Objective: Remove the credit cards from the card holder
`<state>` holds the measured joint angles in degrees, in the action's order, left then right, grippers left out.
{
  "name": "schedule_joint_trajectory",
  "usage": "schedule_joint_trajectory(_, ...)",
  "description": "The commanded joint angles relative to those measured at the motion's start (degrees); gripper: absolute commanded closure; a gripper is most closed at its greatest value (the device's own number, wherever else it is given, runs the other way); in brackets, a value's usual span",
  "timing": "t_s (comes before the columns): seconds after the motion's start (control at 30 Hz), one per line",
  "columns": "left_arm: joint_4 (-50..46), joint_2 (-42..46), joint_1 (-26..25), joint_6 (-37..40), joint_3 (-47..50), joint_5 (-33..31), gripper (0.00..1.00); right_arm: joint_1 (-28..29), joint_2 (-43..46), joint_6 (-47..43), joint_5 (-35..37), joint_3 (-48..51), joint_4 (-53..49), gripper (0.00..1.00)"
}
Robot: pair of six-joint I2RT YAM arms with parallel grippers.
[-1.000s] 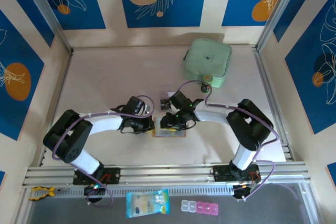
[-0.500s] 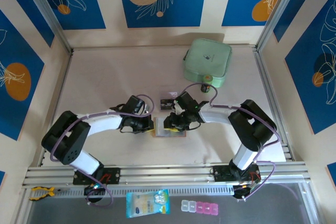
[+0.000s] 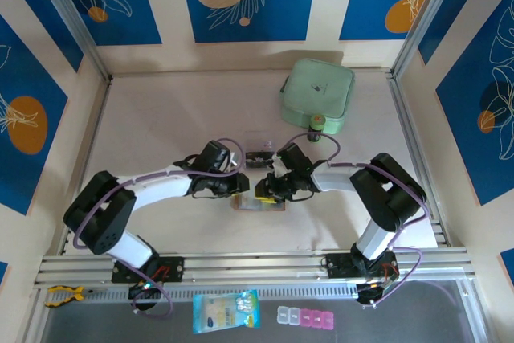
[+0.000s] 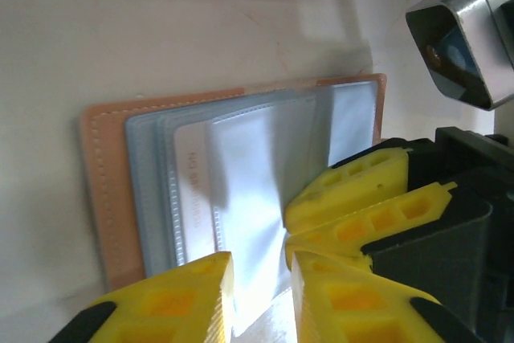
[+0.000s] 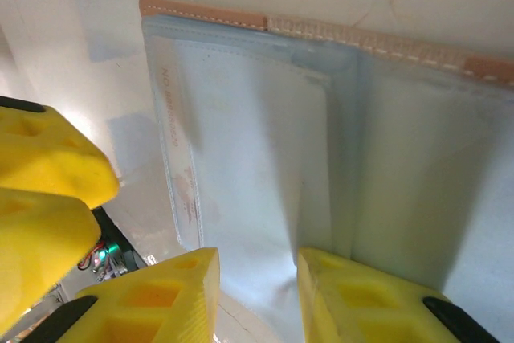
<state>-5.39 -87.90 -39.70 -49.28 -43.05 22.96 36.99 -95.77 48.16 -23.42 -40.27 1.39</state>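
Salmon-tan card holder [image 3: 259, 203] lies open on the desk [image 3: 161, 118] between my grippers. Left gripper [image 4: 261, 279] just released, jaws slightly parted; right gripper [image 5: 257, 279] narrows, still open over a sleeve [image 5: 257, 158]. I judge credit cards [image 4: 195, 198] remain pocketed.

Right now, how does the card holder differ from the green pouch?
The card holder is salmon-tan with a pale inside; the green pouch is mint all over. The card holder is far smaller than the green pouch. The card holder lies spread open; the green pouch looks closed. Both lie flat on the table.
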Motion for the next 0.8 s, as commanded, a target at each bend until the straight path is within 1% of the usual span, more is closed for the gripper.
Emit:
schedule_joint_trajectory(0.0, 1.15, -2.05, -0.90, -1.08, -1.72, 0.64, 0.70, -0.75, 0.80, 1.34, -2.32, 2.09, 1.81, 0.68)
schedule_joint_trajectory(0.17, 0.91, -3.62, -0.99, -1.34, -1.86, 0.15, 0.68, -1.82, 0.32, 2.25, -4.24, 3.77, 5.16, 0.69)
schedule_joint_trajectory(0.33, -1.95, -4.62, -0.97, -0.78, -2.99, -1.42, 0.68, -2.52, -0.41, 2.20, -5.61, 4.22, 6.05, 0.69)
schedule_joint_trajectory(0.43, -1.12, -5.33, -1.08, -1.23, -3.17, -0.79, 0.68, -2.71, -0.80, 2.34, -6.63, 4.49, 7.29, 0.69)
schedule_joint_trajectory(0.77, -0.21, -6.97, -2.05, -1.78, -4.81, 0.57, 0.76, -3.06, -2.07, 3.04, -8.43, 5.20, 10.30, 0.69)
